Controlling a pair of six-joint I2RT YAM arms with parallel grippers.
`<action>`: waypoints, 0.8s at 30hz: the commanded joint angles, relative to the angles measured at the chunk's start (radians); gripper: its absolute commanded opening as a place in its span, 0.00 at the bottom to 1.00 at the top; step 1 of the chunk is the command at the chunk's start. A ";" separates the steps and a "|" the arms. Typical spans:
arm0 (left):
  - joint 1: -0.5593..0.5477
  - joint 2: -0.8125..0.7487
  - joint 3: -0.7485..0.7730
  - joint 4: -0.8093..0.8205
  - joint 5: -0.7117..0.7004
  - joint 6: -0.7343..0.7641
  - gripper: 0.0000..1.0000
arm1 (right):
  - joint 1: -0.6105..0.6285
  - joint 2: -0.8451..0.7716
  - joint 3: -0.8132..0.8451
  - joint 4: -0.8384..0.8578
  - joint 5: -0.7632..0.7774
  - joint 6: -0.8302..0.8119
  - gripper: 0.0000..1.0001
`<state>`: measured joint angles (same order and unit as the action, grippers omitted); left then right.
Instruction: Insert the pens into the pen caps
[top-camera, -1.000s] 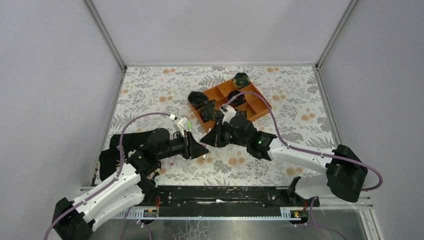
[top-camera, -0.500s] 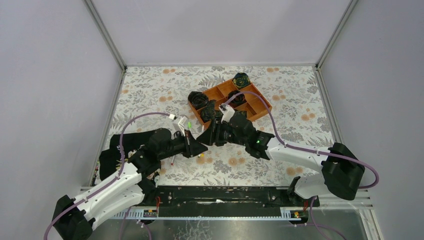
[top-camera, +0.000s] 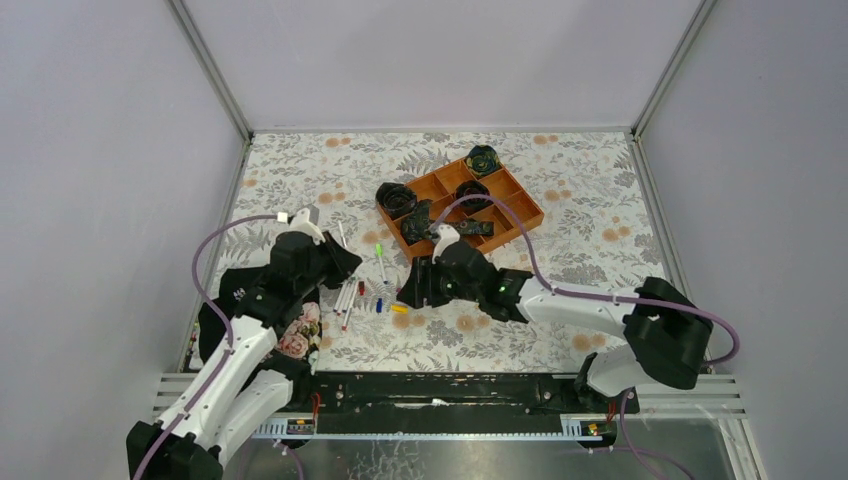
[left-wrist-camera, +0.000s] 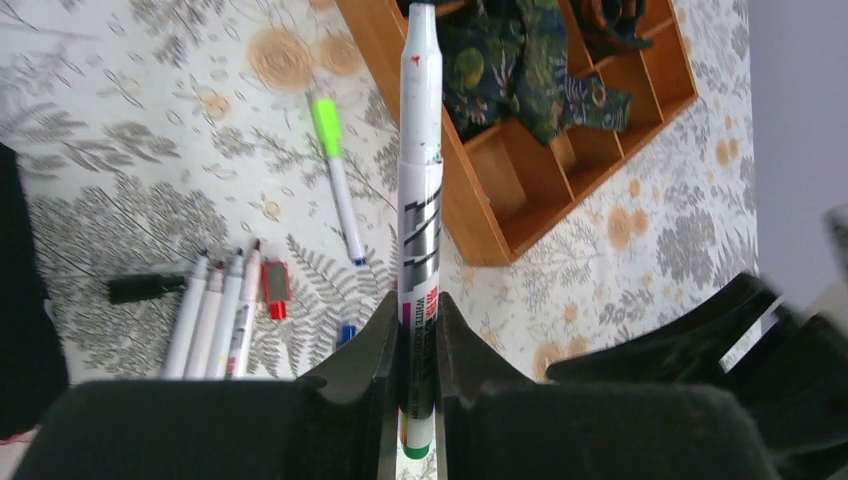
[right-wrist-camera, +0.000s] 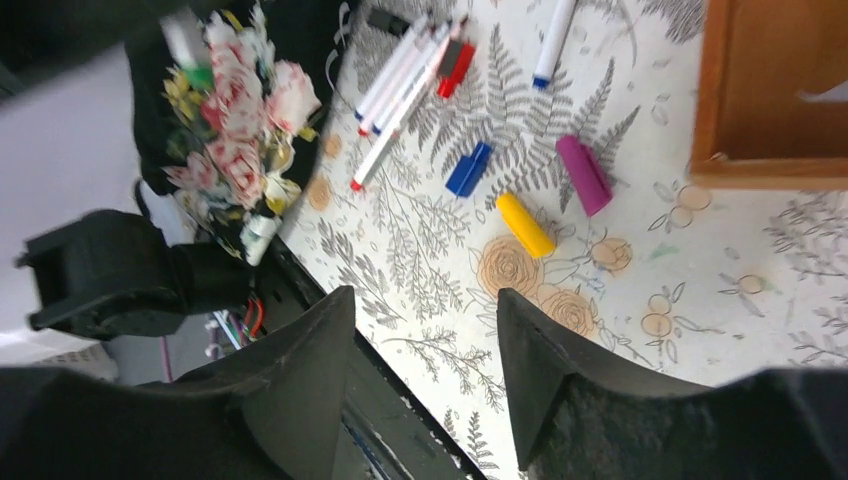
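Observation:
My left gripper (left-wrist-camera: 418, 322) (top-camera: 340, 262) is shut on a white-barrelled pen (left-wrist-camera: 420, 190) with a green rear end, and the barrel sticks out ahead of the jaws toward the tray. My right gripper (right-wrist-camera: 425, 295) (top-camera: 412, 284) hangs open and empty above the table. Below it lie a yellow cap (right-wrist-camera: 525, 225) (top-camera: 400, 309), a magenta cap (right-wrist-camera: 583, 175), a blue cap (right-wrist-camera: 468, 168) and a red cap (right-wrist-camera: 457, 60). Several uncapped pens (left-wrist-camera: 215, 310) (top-camera: 345, 300) lie side by side. One pen with a neon green cap (left-wrist-camera: 335, 170) (top-camera: 380, 262) lies apart.
An orange divided tray (top-camera: 520, 215) holding dark rolled fabric stands at the back right of the pens. A black floral cloth (top-camera: 300, 335) lies at the left near the front rail (top-camera: 440, 385). Grey walls enclose the patterned table.
The two grippers, which met mid-table, have separated. My left arm has drawn back to the left with the pen, and my right gripper has opened and moved slightly lower.

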<state>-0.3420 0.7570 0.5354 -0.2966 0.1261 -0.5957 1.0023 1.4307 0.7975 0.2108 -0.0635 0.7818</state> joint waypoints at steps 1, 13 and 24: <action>0.046 0.024 0.100 -0.027 -0.020 0.100 0.00 | 0.054 0.079 0.062 0.002 0.014 -0.011 0.61; 0.045 0.032 0.161 -0.056 -0.096 0.224 0.00 | 0.093 0.297 0.152 0.006 -0.015 0.045 0.62; 0.046 0.009 0.142 -0.047 -0.108 0.227 0.00 | 0.093 0.391 0.199 -0.051 0.031 0.053 0.66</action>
<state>-0.3008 0.7784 0.6853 -0.3595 0.0399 -0.3920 1.0885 1.8034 0.9417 0.1833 -0.0666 0.8314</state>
